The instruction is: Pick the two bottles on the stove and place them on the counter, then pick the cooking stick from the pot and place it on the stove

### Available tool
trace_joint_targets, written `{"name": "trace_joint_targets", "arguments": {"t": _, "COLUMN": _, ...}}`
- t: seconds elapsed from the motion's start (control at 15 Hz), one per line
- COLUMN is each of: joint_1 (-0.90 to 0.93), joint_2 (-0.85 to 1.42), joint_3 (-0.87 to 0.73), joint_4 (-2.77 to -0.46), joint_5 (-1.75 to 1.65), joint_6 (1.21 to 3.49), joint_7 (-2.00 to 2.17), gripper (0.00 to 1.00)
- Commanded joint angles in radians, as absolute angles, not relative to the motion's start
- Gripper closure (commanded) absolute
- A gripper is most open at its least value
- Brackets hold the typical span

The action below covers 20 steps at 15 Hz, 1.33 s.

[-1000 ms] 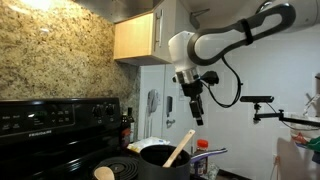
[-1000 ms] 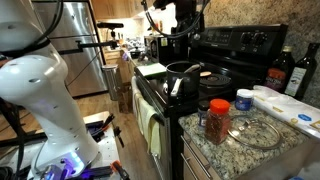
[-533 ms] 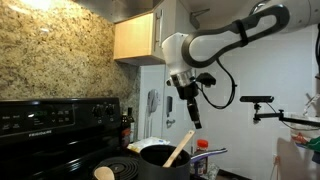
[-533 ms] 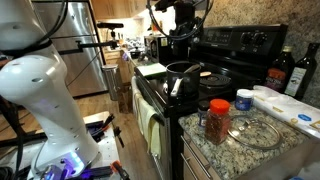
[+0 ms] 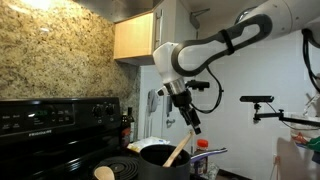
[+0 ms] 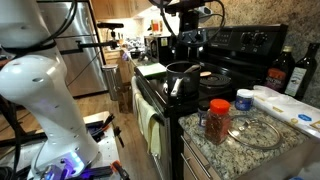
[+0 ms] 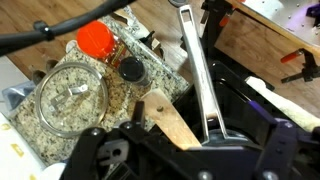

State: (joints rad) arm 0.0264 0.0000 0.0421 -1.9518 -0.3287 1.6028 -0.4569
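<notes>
The black stove [image 5: 60, 125] carries the dark pot [image 5: 158, 154] with its long silvery handle [image 7: 199, 75]. The light wooden cooking stick [image 5: 181, 148] leans in the pot with its flat end up; it also shows in the wrist view [image 7: 163, 113]. My gripper [image 5: 194, 124] hangs just above the stick's top end, apart from it, and looks open and empty. The red-capped bottle [image 7: 97, 38] stands on the granite counter [image 6: 262, 148]. A round tan top [image 5: 104, 173] shows on the stove, left of the pot.
A glass lid [image 7: 68, 95] lies on the counter next to a small black-capped jar [image 7: 130, 68] and a white-capped blue jar [image 6: 244, 99]. Two dark bottles [image 6: 284, 70] stand by the back wall. A wooden cabinet [image 5: 135, 38] hangs above the stove.
The arm has swung in over the stove, and the gripper has tilted and come down closer to the top of the cooking stick. The pot, stick and bottles have not moved.
</notes>
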Motion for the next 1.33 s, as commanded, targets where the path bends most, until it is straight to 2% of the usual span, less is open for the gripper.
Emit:
{"name": "trace_joint_targets", "arguments": {"t": 0.0, "joint_1": 0.033, "joint_2": 0.074, "joint_3": 0.044, "joint_4": -1.889, "joint_5": -0.321, "joint_6": 1.591, "joint_7": -0.644, "gripper": 0.0}}
{"name": "trace_joint_targets", "arguments": {"t": 0.87, "joint_1": 0.03, "joint_2": 0.135, "joint_3": 0.045, "joint_4": -1.888, "joint_5": -0.416, "joint_6": 1.501, "joint_7": -0.813, "gripper": 0.0}}
{"name": "trace_joint_targets", "arguments": {"t": 0.93, "joint_1": 0.03, "joint_2": 0.137, "joint_3": 0.046, "joint_4": -1.89, "joint_5": -0.423, "joint_6": 1.513, "joint_7": -0.82, "gripper": 0.25}}
{"name": "trace_joint_targets", "arguments": {"t": 1.0, "joint_1": 0.03, "joint_2": 0.139, "joint_3": 0.047, "joint_4": -1.89, "joint_5": -0.428, "joint_6": 1.512, "joint_7": -0.836, "gripper": 0.27}}
{"name": "trace_joint_targets", "arguments": {"t": 1.27, "joint_1": 0.028, "joint_2": 0.141, "joint_3": 0.047, "joint_4": -1.896, "joint_5": -0.432, "joint_6": 1.521, "joint_7": -0.87, "gripper": 0.54}}
